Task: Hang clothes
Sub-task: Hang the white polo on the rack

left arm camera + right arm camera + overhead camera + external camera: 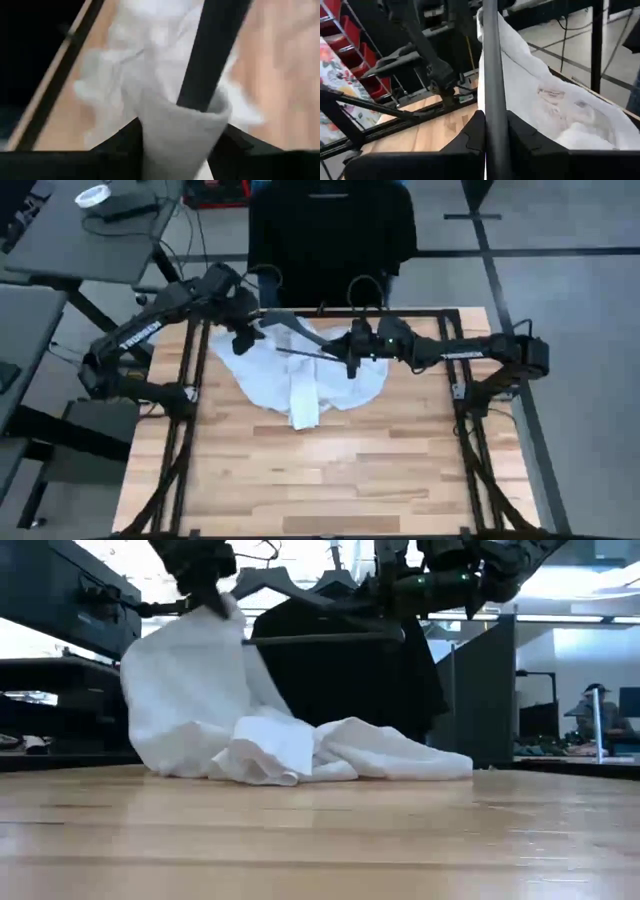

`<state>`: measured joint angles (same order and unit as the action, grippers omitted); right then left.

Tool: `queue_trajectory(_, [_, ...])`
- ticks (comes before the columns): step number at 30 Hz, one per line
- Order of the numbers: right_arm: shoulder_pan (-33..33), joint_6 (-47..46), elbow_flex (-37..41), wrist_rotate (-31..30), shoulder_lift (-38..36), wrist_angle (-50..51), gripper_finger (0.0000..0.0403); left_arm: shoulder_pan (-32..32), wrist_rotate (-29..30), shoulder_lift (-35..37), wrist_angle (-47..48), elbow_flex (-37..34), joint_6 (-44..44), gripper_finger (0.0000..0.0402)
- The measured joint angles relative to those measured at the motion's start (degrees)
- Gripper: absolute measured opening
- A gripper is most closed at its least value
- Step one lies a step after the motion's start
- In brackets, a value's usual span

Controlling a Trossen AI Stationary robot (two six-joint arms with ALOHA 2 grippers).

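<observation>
The white top [300,380] lies on the table [330,480] toward its far edge, about midway between the left and right edges, one part lifted off the wood at its far left. The left gripper [243,340] is above that lifted part, part open with the cloth between its fingers. The right gripper [352,360] is to its right, above the garment, closed on the hanger [300,340], which spans between the two grippers. The black top [330,230] hangs behind the table's far edge.
</observation>
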<state>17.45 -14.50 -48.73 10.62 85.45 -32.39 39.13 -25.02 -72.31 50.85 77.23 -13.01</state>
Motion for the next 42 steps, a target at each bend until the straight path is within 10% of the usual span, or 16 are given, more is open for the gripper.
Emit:
queue_trajectory(12, [0.04,1.56,-0.07,0.12,0.0,-0.44,0.0029,-4.5,-1.86,-0.07,-15.67,-0.04,10.53,0.0142])
queue_trajectory(18, [0.06,1.6,-0.07,0.34,0.0,0.04,0.0053,-5.99,-3.12,-0.04,-17.78,-0.04,10.73,0.0035])
queue_trajectory(22, [0.79,1.03,-0.45,-0.35,0.0,1.11,0.0092,-6.55,-2.08,-0.13,-16.68,1.15,10.29,0.0031])
queue_trajectory(32, [7.3,6.56,-11.15,-0.26,-10.05,33.65,0.0177,-4.93,-1.74,0.07,-1.8,10.42,3.45,0.003])
queue_trajectory(42, [18.96,12.01,-10.58,1.8,-14.71,44.24,0.0227,-4.95,-2.52,0.09,0.68,18.63,3.05,0.003])
